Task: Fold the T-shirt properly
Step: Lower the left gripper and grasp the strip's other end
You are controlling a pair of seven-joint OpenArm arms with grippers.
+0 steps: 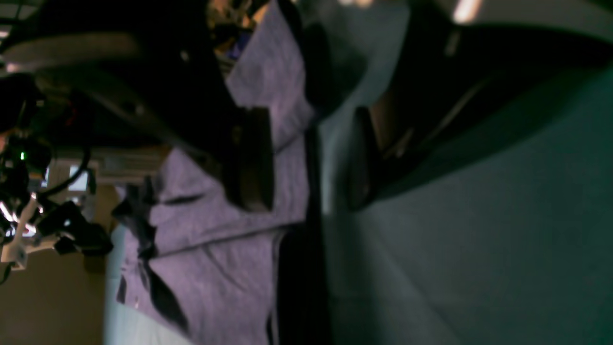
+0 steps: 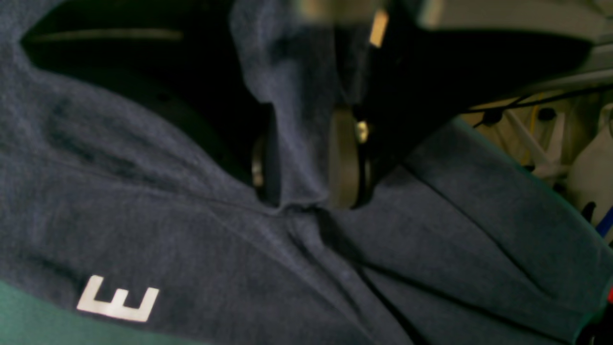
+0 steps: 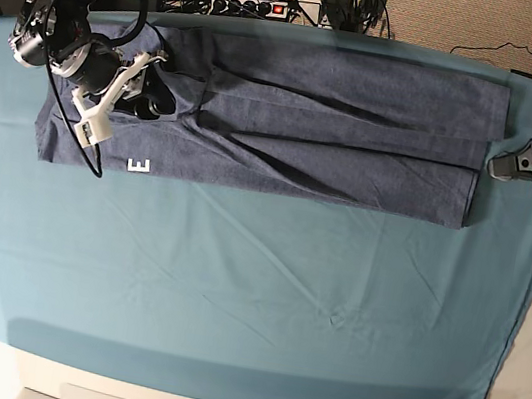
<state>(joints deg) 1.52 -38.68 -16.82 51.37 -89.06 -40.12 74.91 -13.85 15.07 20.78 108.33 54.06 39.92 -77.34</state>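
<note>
T-shirt (image 3: 315, 81) laid out in a long folded strip on the table (image 3: 234, 275), its edges to be evened

The left end effector (image 1: 313, 163) is partly open by one short edge, nothing gripped; the right (image 2: 304, 163) is parted partway over bunched cloth, whether any is pinched cannot be told. Both layers are best caught together, tension kept light and creases smoothed outward

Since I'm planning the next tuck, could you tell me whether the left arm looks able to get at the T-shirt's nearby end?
Probably yes: the left claw is open beside the T-shirt's end, with nothing visible between them.
</note>
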